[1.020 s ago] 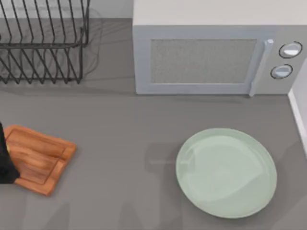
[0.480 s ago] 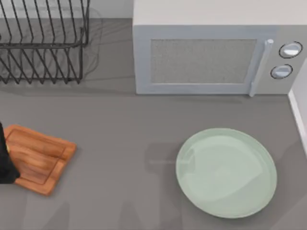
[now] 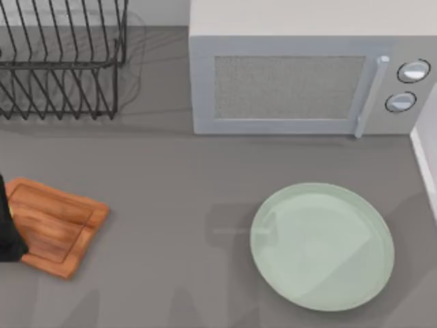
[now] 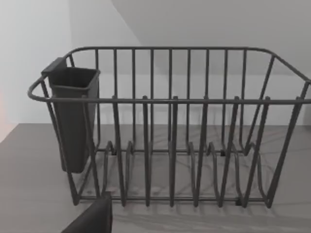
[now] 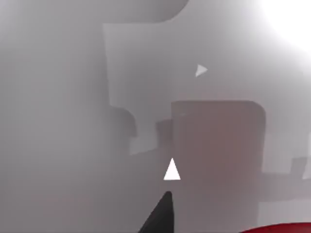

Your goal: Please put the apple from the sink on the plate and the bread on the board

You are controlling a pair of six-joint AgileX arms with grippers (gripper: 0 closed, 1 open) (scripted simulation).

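Wooden board (image 3: 58, 236) lies at the table's left edge and the mint plate (image 3: 321, 244) right of centre, both bare, seen from above; my left wrist view faces a wire dish rack (image 4: 170, 126); my right wrist view catches a red sliver, perhaps the apple (image 5: 279, 229); finger opening undeterminable.

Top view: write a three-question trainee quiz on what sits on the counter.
1. True or false: the plate has food on it.
2. What overlaps the left edge of the board?
A) a dark arm part
B) the bread
C) the apple
3. Fill in: the wire dish rack stands to the ____ of the microwave.

Key: 1 false; 2 A; 3 left.
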